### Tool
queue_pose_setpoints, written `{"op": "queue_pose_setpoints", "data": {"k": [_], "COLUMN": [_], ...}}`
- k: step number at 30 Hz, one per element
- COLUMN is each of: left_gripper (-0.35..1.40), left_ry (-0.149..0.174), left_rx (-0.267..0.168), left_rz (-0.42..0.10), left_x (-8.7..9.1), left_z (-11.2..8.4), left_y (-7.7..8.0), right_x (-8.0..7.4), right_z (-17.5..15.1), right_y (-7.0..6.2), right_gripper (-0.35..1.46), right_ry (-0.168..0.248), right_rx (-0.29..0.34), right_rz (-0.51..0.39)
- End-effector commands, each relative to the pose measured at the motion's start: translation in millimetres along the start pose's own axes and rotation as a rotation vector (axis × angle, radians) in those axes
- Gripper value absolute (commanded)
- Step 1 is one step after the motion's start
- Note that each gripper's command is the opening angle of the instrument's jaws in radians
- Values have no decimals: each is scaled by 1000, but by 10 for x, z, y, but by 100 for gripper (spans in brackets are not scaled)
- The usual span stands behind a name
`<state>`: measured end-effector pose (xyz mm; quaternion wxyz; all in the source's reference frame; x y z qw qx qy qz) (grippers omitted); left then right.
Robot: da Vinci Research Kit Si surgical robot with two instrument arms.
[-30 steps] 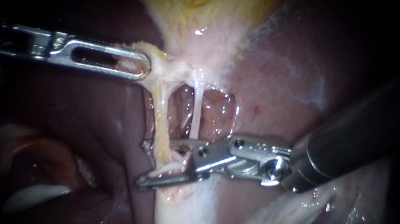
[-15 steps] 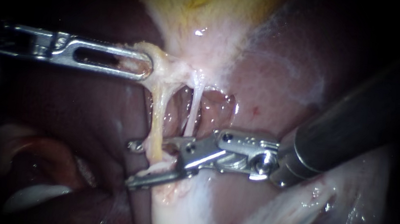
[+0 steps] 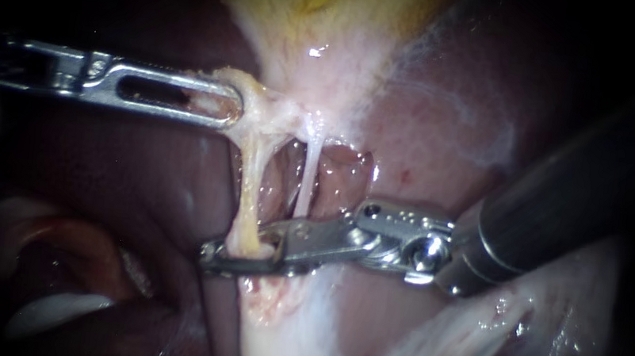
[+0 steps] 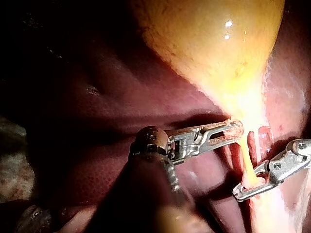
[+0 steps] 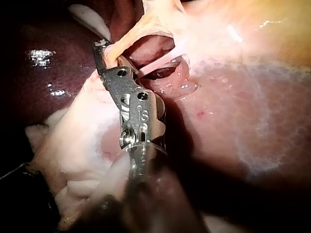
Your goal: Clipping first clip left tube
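The left tube (image 3: pixel 250 194) is a yellowish strand running down from the gallbladder's neck (image 3: pixel 293 111); the thinner white right tube (image 3: pixel 307 177) hangs beside it. My right instrument (image 3: pixel 241 255) reaches in from the right, and its jaws are shut across the lower end of the left tube. In the right wrist view the same jaws (image 5: pixel 108 54) pinch that strand (image 5: pixel 127 35). My left instrument (image 3: pixel 230 106) holds a flap of pale tissue at the neck, pulling it left, jaws shut on it. The left wrist view shows its jaws (image 4: pixel 232 130) on that tissue, with the right instrument (image 4: pixel 249 187) beyond.
The yellow gallbladder (image 3: pixel 321 3) fills the top centre. Dark red liver (image 3: pixel 133 189) lies left and below, with paler, glistening liver bed (image 3: pixel 434 135) to the right. An opened window of tissue (image 3: pixel 337 176) sits behind the two tubes. White fatty tissue (image 3: pixel 299 343) spreads below the jaws.
My right instrument advanced leftward with open jaws until they straddled the left tube, then closed on it. The left instrument kept its hold without moving.
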<state>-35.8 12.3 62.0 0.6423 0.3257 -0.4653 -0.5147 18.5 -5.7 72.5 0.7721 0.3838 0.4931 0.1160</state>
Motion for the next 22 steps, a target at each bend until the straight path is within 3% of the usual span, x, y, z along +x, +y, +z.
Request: {"op": "queue_pose_setpoints", "data": {"k": [1,22], "left_gripper": [-35,-35], "left_ry": [0,0], "left_rx": [0,0], "left_rz": [0,0], "left_x": [0,0], "left_z": [0,0], "left_y": [0,1], "right_x": [2,2], "right_z": [-2,-8], "right_y": [0,0], "right_gripper": [-35,-35], "right_ry": [-20,-30], "right_rx": [-4,-5], "right_rz": [1,32]}}
